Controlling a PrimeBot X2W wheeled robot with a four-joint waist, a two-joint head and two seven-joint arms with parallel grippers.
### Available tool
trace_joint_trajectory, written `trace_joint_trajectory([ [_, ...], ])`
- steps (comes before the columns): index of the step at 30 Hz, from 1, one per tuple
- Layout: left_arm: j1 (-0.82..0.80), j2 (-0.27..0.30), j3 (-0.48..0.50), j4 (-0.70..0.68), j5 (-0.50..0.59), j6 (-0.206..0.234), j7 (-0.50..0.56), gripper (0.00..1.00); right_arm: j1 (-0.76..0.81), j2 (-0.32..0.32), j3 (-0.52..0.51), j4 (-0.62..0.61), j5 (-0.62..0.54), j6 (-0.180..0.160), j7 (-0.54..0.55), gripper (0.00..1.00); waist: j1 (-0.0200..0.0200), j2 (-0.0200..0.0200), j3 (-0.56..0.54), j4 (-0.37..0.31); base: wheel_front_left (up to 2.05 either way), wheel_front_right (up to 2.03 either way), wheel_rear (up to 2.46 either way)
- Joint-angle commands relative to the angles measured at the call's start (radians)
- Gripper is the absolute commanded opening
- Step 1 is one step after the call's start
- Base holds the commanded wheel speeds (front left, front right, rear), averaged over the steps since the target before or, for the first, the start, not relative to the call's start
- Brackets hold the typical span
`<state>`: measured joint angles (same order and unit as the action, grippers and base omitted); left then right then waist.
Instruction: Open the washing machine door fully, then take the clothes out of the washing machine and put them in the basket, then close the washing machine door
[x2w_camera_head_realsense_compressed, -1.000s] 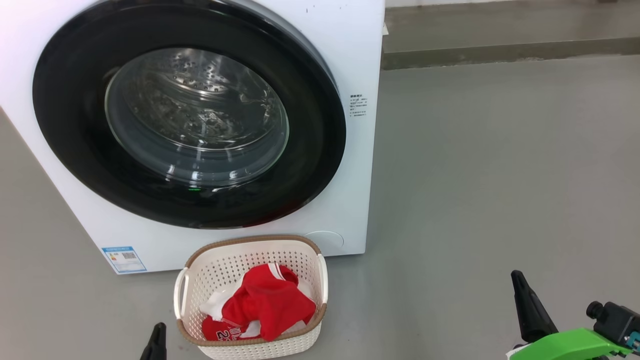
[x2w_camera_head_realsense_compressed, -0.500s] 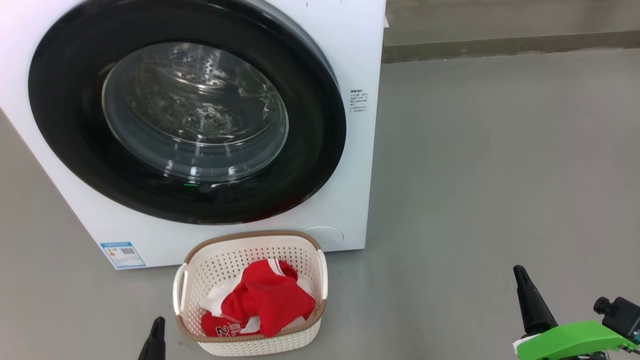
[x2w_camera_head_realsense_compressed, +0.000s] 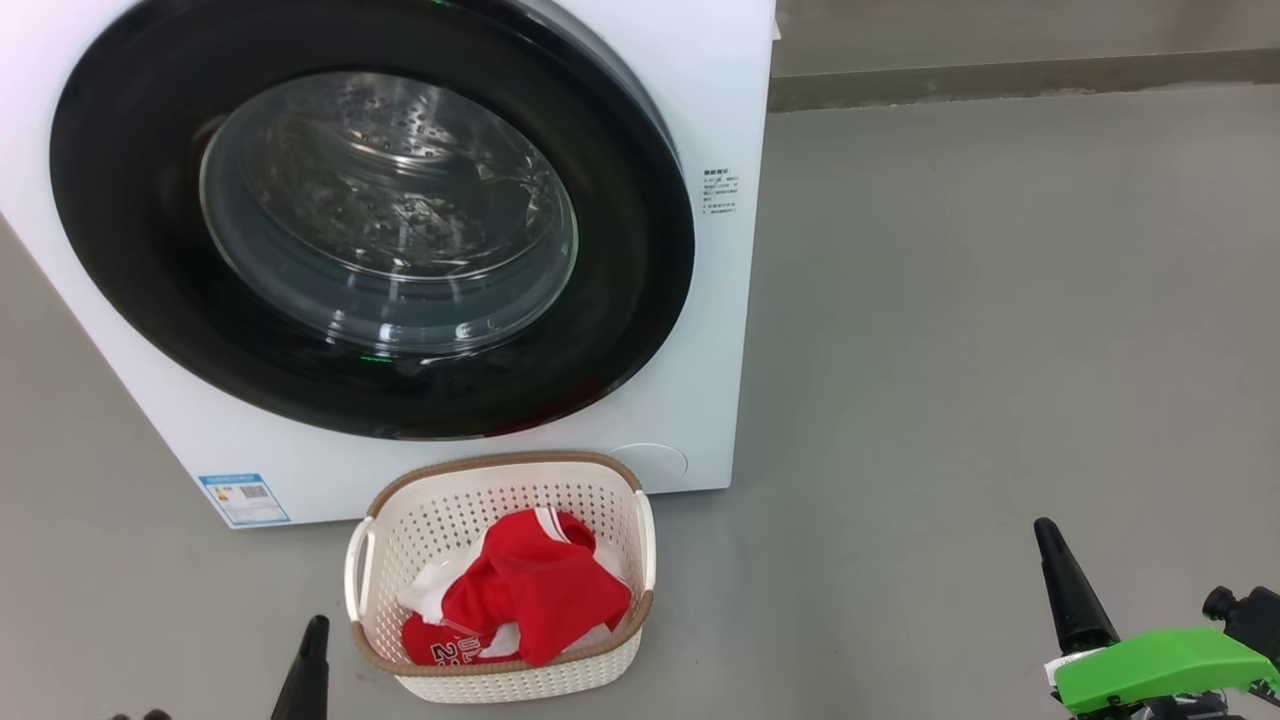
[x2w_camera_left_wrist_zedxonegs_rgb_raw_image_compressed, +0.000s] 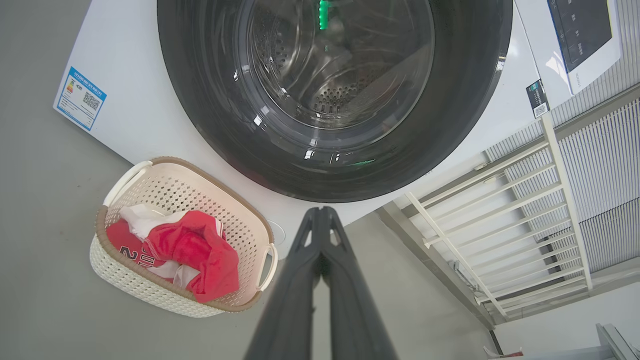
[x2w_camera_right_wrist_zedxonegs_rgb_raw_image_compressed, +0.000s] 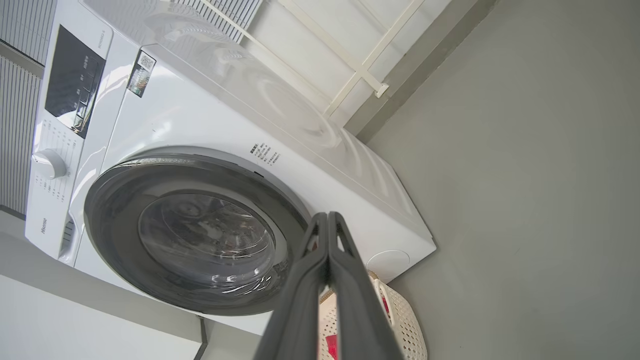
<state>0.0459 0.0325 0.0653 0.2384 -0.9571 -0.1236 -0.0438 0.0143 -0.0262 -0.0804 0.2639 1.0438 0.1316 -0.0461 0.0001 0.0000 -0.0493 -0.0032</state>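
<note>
White washer (x2w_camera_head_realsense_compressed: 722, 80), black door (x2w_camera_head_realsense_compressed: 140, 260) shut flush on its front, no red seen through the glass (x2w_camera_head_realsense_compressed: 450, 300). Left gripper (x2w_camera_head_realsense_compressed: 316, 632) pinched closed and empty, just beside cream basket (x2w_camera_head_realsense_compressed: 500, 459) on the floor (x2w_camera_head_realsense_compressed: 950, 300) before the washer, red clothes (x2w_camera_head_realsense_compressed: 535, 590) heaped inside; right gripper (x2w_camera_head_realsense_compressed: 1046, 528) likewise pinched closed, empty, well apart at far right. Opening, unloading and closing judged done; nothing apparent left to do beyond a check of the drum (x2w_camera_head_realsense_compressed: 380, 140) for strays.
</note>
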Motion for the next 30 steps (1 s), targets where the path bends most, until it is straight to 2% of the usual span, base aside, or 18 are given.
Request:
trace_joint_trajectory([
  [1,-0.054,0.013,0.025,-0.020,-0.036,-0.004,0.010,0.00,-0.049,-0.015,0.008,-0.024,0.033,0.000,0.008,0.00,-0.0001,0.0000,0.002,0.000,0.00,0.00,0.00],
  [30,-0.110,0.016,0.039,-0.005,-0.383,-0.006,0.093,0.00,-0.091,-0.020,-0.016,-0.021,0.333,-0.001,0.093,0.00,-0.0001,0.0000,0.030,0.002,0.00,0.00,0.00],
])
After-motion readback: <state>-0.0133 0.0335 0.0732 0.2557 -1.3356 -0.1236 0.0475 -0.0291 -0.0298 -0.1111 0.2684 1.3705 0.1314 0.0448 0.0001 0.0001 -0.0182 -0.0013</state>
